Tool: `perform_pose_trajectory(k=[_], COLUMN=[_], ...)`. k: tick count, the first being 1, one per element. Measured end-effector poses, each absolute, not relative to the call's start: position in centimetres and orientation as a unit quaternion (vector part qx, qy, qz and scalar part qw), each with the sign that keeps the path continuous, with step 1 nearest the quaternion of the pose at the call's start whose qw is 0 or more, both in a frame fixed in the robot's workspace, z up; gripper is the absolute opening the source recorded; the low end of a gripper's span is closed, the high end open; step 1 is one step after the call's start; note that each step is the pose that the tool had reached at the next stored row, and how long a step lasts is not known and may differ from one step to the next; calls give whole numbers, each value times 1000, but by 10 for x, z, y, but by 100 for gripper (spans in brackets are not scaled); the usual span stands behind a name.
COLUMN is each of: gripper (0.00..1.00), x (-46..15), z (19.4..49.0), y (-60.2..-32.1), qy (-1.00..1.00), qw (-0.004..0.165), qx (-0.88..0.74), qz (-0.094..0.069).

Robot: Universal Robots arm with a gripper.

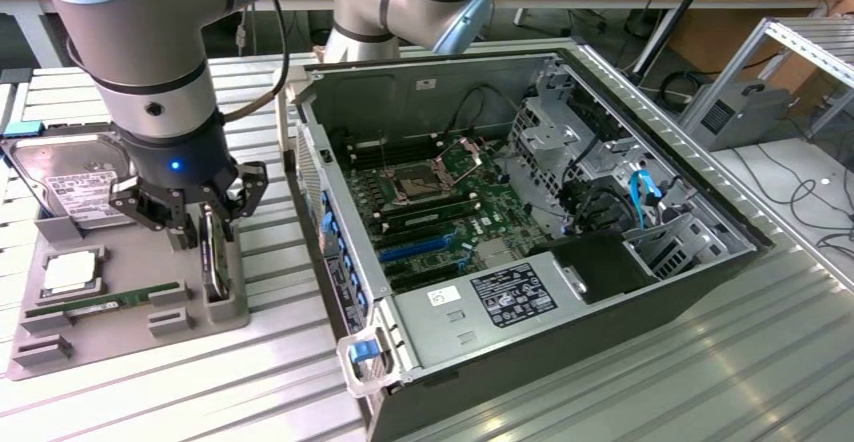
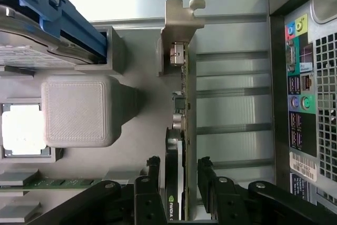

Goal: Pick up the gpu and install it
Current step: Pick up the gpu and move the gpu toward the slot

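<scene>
While jaws stand released astride upright gpu | one end hidden behind them

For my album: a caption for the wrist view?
Open gripper straddling the upright graphics card in its grey holder, beside the computer case.

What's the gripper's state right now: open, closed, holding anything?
Gripper: open, with a finger on each side of the graphics card standing in its holder; a gap shows on both sides, so nothing is held.
</scene>
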State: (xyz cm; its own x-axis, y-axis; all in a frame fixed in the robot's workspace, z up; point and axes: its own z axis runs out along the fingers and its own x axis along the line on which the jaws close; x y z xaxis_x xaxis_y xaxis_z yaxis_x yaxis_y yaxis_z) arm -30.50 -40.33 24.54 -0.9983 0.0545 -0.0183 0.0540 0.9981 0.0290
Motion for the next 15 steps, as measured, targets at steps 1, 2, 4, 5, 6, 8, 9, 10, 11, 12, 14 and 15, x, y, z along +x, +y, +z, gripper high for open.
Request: perform_pose_trajectory(k=[1, 2, 4, 5, 6, 8, 9, 10, 11, 12, 14, 15], gripper=[42, 42, 42, 42, 42, 34, 28, 27, 27, 27, 27, 27], x=[-305, -305, -305, -305, -305, -305, -305, -305, -305, -305, -305, -305], z=[245, 245, 245, 245, 245, 245, 245, 245, 245, 245, 245, 245], y=[-403, -403, -403, -403, -403, -403, -403, -403, -403, -403, -403, -403], qy=[999, 999, 999, 999, 999, 999, 999, 999, 999, 999, 999, 999], qw=[9, 9, 10, 10, 10, 10, 10, 10, 10, 10, 10, 10], qx=[27, 27, 27, 27, 27, 27, 27, 27, 27, 27, 27, 27], qz=[14, 14, 14, 14, 14, 14, 14, 14, 14, 14, 14, 14])
